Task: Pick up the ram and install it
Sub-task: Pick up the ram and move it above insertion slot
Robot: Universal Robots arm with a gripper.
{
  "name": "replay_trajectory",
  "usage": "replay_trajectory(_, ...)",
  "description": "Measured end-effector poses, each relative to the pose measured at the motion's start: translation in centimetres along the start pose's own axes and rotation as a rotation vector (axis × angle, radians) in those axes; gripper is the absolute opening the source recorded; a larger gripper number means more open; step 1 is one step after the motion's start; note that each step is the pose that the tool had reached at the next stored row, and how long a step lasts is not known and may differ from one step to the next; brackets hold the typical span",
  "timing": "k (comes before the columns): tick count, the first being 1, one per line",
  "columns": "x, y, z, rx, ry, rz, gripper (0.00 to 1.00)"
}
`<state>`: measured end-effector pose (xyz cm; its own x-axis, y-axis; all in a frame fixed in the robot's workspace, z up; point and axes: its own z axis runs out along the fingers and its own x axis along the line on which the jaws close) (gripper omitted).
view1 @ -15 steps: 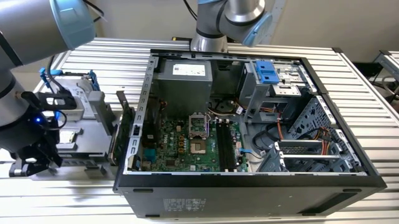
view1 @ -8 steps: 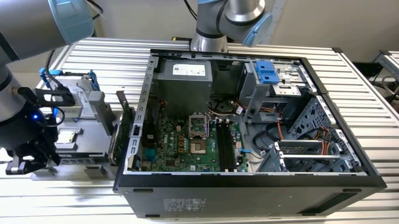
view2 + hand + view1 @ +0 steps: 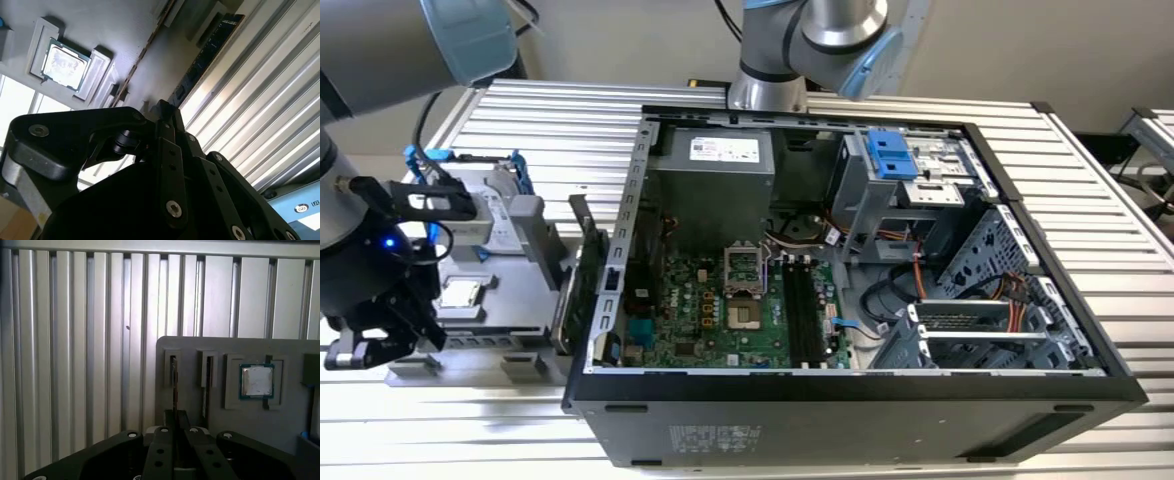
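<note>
The ram (image 3: 174,382) is a thin dark stick seen edge-on, standing in a slot of the grey holder plate (image 3: 190,345). It runs straight in between the fingertips of my gripper (image 3: 174,416), whose fingers sit close against its two sides. In the second wrist view the same thin edge (image 3: 142,55) leads down to the gripper (image 3: 161,107). In the exterior view my gripper (image 3: 367,345) hangs low at the holder plate's (image 3: 507,250) corner, at the exterior view's left. The black motherboard slots (image 3: 803,305) lie inside the open computer case (image 3: 854,392).
A second dark stick (image 3: 206,387) (image 3: 212,52) stands in the neighbouring slot. A processor chip (image 3: 257,381) (image 3: 62,62) (image 3: 460,293) rests in a recess beside them. A drive in a blue frame (image 3: 460,185) sits at the plate's far end. Ribbed aluminium table (image 3: 75,340) surrounds everything.
</note>
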<state>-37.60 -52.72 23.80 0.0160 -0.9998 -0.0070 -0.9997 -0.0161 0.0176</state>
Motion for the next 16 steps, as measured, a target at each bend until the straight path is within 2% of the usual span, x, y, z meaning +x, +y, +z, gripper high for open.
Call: replay_trajectory(16,-0.01,0.03,-1.42,0.0,0.0,0.0,0.0)
